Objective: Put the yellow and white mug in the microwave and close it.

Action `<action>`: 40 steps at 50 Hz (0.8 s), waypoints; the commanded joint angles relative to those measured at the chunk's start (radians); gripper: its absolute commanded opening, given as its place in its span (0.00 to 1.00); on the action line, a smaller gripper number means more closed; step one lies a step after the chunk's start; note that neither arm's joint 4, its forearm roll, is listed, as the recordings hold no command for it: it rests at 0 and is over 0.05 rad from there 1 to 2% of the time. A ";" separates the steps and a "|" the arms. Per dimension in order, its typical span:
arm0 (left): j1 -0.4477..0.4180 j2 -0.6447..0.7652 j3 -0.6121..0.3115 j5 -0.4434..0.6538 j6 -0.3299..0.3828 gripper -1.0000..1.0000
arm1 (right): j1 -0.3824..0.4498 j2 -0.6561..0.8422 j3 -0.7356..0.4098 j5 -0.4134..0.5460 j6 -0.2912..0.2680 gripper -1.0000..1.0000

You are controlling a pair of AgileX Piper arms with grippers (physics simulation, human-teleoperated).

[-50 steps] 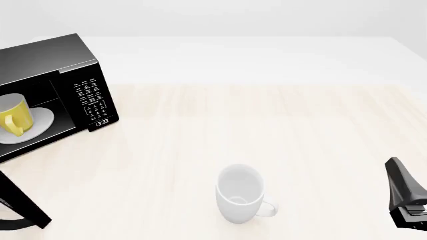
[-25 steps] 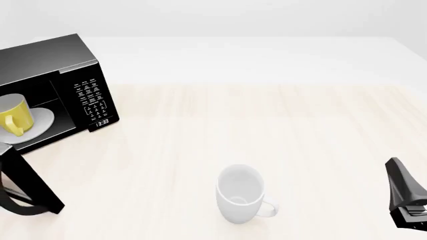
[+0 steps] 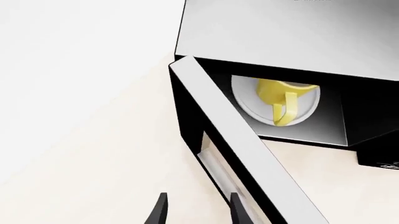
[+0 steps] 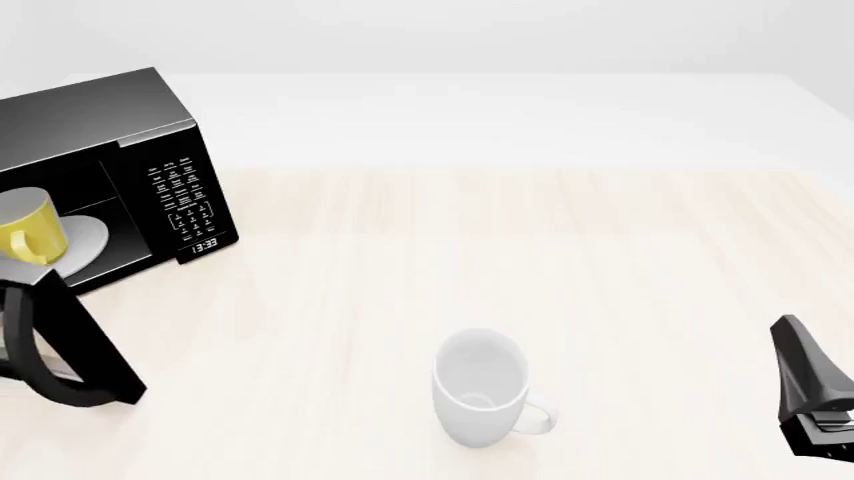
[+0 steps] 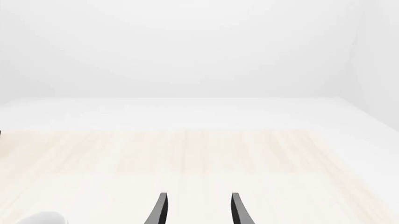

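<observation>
1. Small yellow mug with white inside [image 4: 27,230] sat on the white turntable plate [image 4: 83,238] inside the black box microwave [image 4: 114,130].
2. Left gripper [image 3: 196,210], fingers apart, empty, sat outside the half-open door [image 3: 240,154], likely placed to push it shut.
3. Right gripper [image 5: 196,210] parked apart, idle.

Yellow and white mug [image 4: 30,236] upright inside black microwave [image 4: 120,150], door ajar.

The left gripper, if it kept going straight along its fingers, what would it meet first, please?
Most likely the microwave door: the left gripper, open and empty, points at the door's outer face near its handle. The yellow and white mug sits behind that door. How far off the door is cannot be told.
</observation>
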 commanded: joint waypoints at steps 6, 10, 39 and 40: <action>-0.038 0.000 -0.020 -0.002 -0.029 1.00 | 0.000 0.000 0.000 0.000 0.000 1.00; -0.043 0.001 -0.023 -0.005 -0.030 1.00 | 0.000 0.000 0.000 0.000 0.000 1.00; -0.070 0.065 -0.069 -0.047 -0.024 1.00 | 0.000 0.000 0.000 0.000 0.000 1.00; -0.072 0.072 -0.074 -0.049 -0.024 1.00 | 0.000 0.000 0.000 0.000 0.000 1.00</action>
